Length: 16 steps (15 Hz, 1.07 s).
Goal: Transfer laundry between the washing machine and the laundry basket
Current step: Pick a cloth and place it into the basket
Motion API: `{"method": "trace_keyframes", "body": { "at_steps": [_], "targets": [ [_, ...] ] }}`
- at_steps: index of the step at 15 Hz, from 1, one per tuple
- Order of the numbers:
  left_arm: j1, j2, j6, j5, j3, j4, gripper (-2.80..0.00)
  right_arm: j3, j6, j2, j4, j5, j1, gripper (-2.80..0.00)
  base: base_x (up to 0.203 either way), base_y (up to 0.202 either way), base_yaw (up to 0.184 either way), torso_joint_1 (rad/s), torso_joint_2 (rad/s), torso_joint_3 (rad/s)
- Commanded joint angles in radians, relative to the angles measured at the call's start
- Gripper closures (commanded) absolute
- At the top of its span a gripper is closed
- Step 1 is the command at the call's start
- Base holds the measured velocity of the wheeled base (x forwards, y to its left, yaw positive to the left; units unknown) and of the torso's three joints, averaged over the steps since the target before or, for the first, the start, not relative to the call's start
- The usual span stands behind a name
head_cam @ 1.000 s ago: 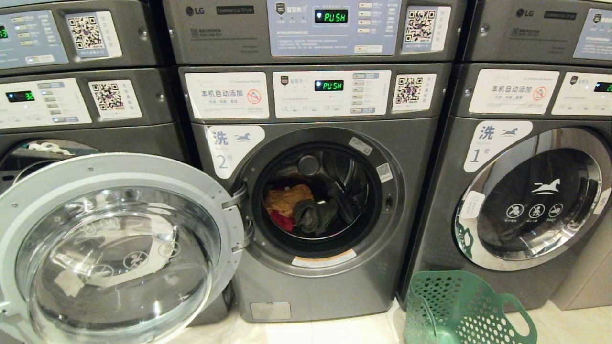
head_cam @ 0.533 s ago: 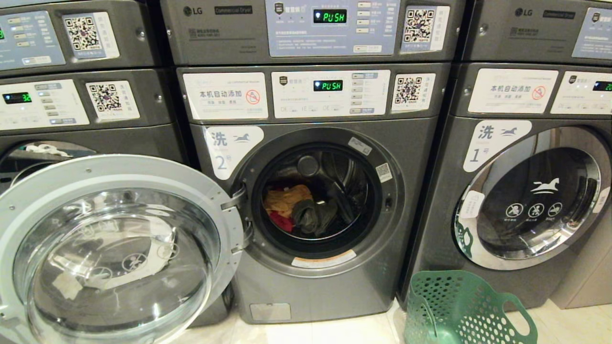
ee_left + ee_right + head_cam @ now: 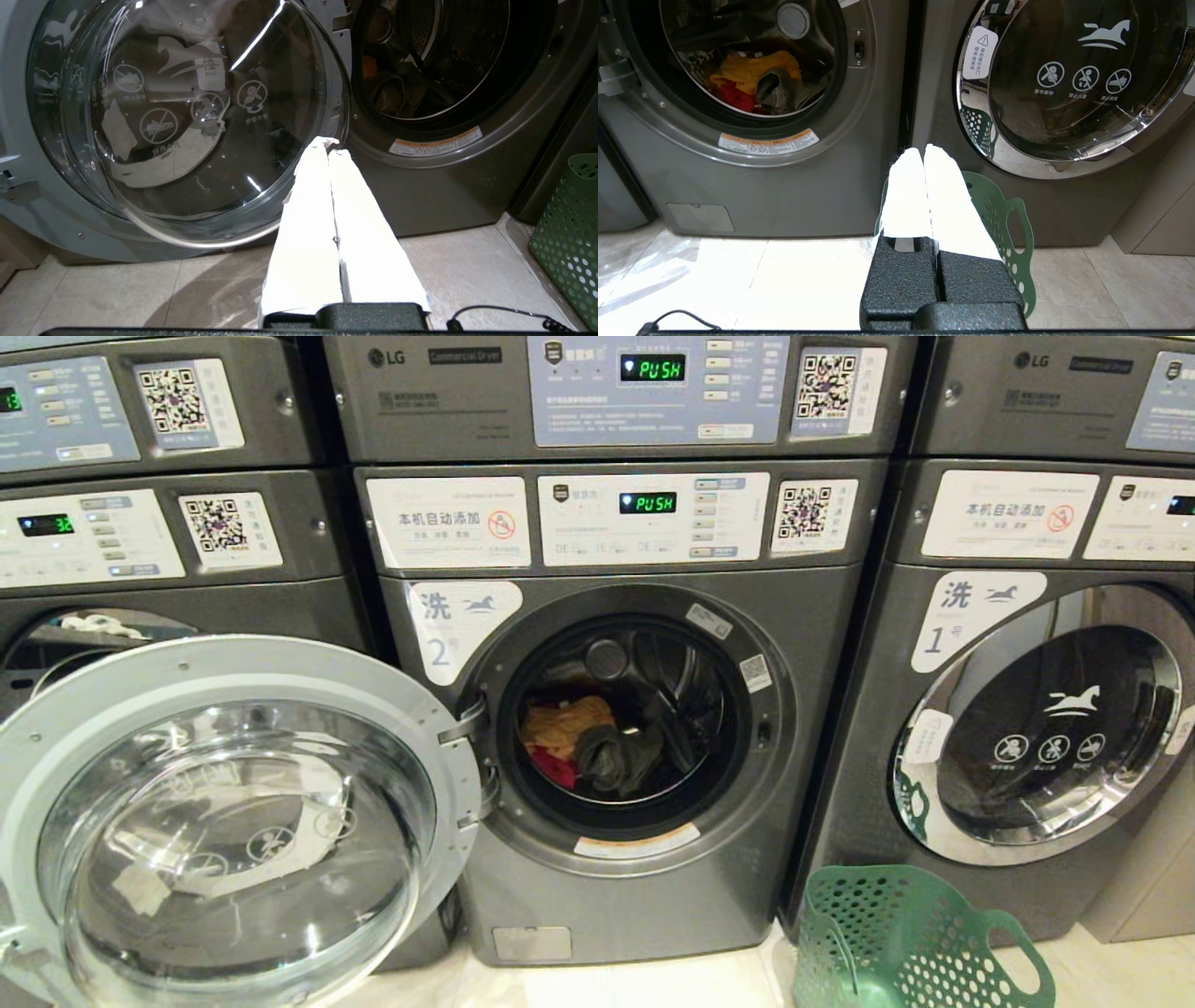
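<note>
The grey washing machine numbered 2 stands in the middle with its round glass door swung wide open to the left. Laundry lies in its drum: a yellow piece, a red piece and a dark olive piece, also seen in the right wrist view as laundry. The green perforated laundry basket stands on the floor at the lower right. My left gripper is shut and empty, low in front of the open door. My right gripper is shut and empty, in front of the basket.
Washer number 1 with its door closed stands at the right, another machine at the left, dryers stacked above. The floor is pale tile. A cable lies near the left wrist.
The whole head view shifted slightly left, then back right, so the camera moved; nothing in the scene changed.
</note>
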Motion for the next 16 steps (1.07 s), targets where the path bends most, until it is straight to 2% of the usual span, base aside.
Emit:
{"method": "trace_keyframes", "body": {
  "at_steps": [1,13,16],
  "targets": [
    [0.000,0.001,-0.001,0.000,0.000,0.000,0.00,0.000,0.001,0.002,0.000,0.000,-0.001,0.00,0.002,-0.009,0.077,0.011,0.00,0.006],
    [0.000,0.001,-0.001,0.001,0.000,0.000,0.00,0.000,0.006,0.002,0.001,-0.004,0.000,0.00,0.003,-0.008,0.173,0.003,0.00,0.004],
    [0.000,0.001,-0.001,0.001,0.000,0.000,0.00,0.000,0.006,0.002,0.001,-0.004,0.000,0.00,0.003,-0.003,0.075,0.002,0.00,0.000]
  ]
}}
